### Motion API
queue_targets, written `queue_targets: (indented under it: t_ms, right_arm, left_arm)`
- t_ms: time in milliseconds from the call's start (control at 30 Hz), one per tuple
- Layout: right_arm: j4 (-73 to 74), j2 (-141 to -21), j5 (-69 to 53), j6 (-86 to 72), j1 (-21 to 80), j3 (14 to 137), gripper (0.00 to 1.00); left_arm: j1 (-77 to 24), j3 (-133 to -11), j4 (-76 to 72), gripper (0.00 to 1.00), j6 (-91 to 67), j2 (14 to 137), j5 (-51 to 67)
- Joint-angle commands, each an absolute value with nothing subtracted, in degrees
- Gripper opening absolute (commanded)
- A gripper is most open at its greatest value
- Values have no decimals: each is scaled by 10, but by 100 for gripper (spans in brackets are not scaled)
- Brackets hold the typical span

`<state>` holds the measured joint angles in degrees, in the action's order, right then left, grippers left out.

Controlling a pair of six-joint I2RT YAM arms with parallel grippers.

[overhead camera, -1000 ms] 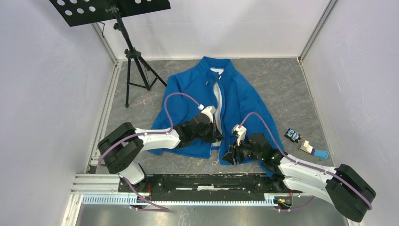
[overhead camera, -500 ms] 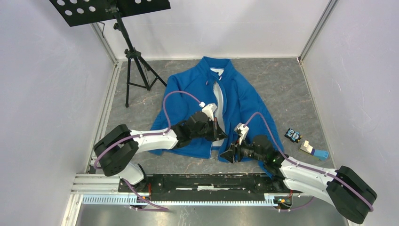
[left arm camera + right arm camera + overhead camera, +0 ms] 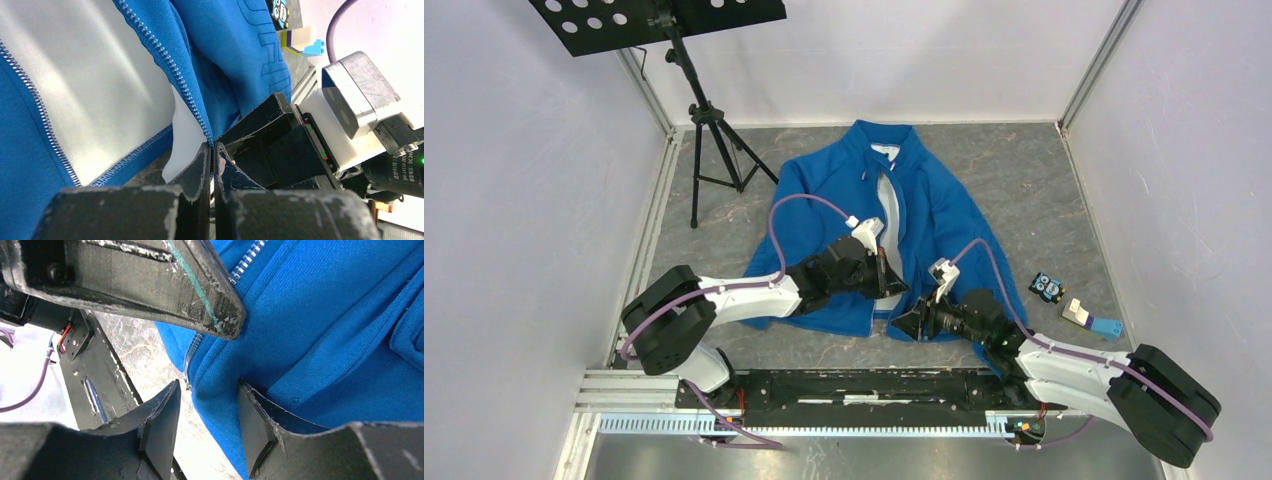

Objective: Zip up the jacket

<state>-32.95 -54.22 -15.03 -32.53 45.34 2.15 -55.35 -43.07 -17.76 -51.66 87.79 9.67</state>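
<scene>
Straddling jacket [image 3: 310, 315] hem, right tool [image 3: 207, 395] spread; left tool [image 3: 212, 152] pinched alongside.

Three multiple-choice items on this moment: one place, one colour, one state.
1. The tripod stand stands: A) left of the jacket; B) right of it; C) on it.
2. The lining between the zipper halves is: A) red; B) white; C) black.
3. The right gripper is: A) shut on a sleeve; B) out of view; C) open.
Key: 1 A, the top view shows it far left; 2 B, white in the left wrist view; 3 C, its fingers stand apart around the jacket's bottom edge.
</scene>
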Motion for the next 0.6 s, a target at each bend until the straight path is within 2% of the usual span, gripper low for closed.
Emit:
queue_targets:
  t_ms: [0, 167, 267, 433, 467, 533, 567]
  right_arm:
    - [-389, -549, -107, -354, 456, 7, 53]
    - [-395, -568, -85, -364, 456, 11, 53]
    - [-409, -574, -59, -379, 457, 3, 44]
    - [-445, -576, -43, -378, 457, -15, 1]
    - [-441, -576, -42, -371, 457, -14, 1]
    - [-439, -574, -57, -353, 456, -14, 0]
    - [-438, -569, -66, -345, 456, -15, 7]
  left_arm:
    - [-555, -432, -212, 2, -562, 871, 116]
    - [-555, -430, -218, 2, -585, 876, 111]
    - [-555, -428, -222, 2, -593, 874, 109]
    - [-555, -420, -223, 2, -595, 861, 105]
    - [-554, -417, -222, 5, -594, 857, 104]
    - [-553, -409, -222, 24, -587, 847, 104]
    - [-552, -405, -223, 31, -584, 841, 105]
